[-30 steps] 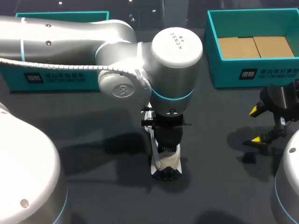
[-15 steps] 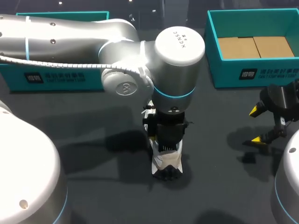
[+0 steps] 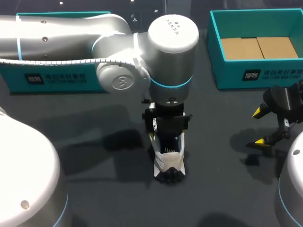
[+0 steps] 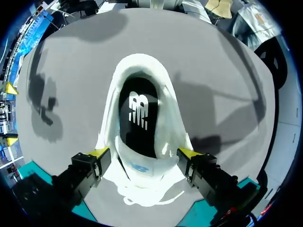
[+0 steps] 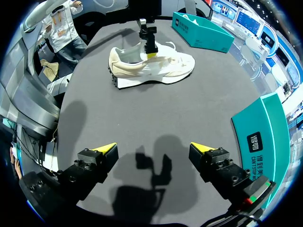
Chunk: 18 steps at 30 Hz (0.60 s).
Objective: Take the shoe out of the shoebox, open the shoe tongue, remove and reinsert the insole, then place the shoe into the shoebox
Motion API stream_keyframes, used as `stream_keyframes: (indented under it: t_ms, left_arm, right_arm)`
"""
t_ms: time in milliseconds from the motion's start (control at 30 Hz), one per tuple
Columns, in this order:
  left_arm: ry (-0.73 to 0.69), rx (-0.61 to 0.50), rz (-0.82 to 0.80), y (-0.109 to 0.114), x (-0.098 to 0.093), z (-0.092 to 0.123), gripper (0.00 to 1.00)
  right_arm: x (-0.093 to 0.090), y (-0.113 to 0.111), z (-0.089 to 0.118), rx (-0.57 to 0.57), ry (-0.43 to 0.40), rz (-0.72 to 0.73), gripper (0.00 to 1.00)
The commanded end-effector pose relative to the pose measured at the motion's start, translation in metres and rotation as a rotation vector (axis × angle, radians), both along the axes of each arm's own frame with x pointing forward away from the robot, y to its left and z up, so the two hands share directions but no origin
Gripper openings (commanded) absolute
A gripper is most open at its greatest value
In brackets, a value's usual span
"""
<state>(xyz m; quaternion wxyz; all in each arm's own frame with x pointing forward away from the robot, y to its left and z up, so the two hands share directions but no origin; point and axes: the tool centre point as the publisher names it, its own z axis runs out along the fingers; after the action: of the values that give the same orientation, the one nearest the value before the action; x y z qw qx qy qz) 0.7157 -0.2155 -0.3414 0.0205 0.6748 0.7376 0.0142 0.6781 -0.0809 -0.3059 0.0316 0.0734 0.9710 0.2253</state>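
Observation:
A white shoe point(image 3: 169, 163) stands on the dark table with its heel toward me. My left gripper point(image 3: 166, 128) hangs straight above it, open, its yellow fingertips point(image 4: 99, 152) standing off either side of the shoe point(image 4: 142, 64) near the tongue. In the left wrist view the black insole point(image 4: 139, 125) with a white logo lies inside the shoe's opening. The right wrist view shows the shoe point(image 5: 156, 66) side-on with the left gripper point(image 5: 147, 45) over its middle. My right gripper point(image 3: 259, 126) is open and empty at the right, far from the shoe. The teal shoebox point(image 3: 255, 71) stands at the back right.
A second teal box part point(image 3: 57, 78) lies at the back left behind my left arm. Brown cardboard lines the right shoebox's floor. The teal box wall point(image 5: 265, 137) is close beside my right gripper point(image 5: 153, 147).
My left gripper has opened and lifted slightly above the shoe, its wrist shifting back and a little left. The shoe and the right arm have stayed put.

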Motion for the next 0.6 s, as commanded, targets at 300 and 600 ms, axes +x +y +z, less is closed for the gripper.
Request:
stream_keyframes:
  t_ms: [300,600]
  left_arm:
    - [0.004,-0.017,0.017,0.011,0.021,0.014,0.83]
    - [-0.018,-0.029,0.031,0.025,0.043,0.045,0.69]
  right_arm:
    - [-0.002,0.0,0.0,-0.003,-0.003,-0.002,1.0]
    - [-0.002,0.0,0.0,-0.003,-0.003,-0.002,1.0]
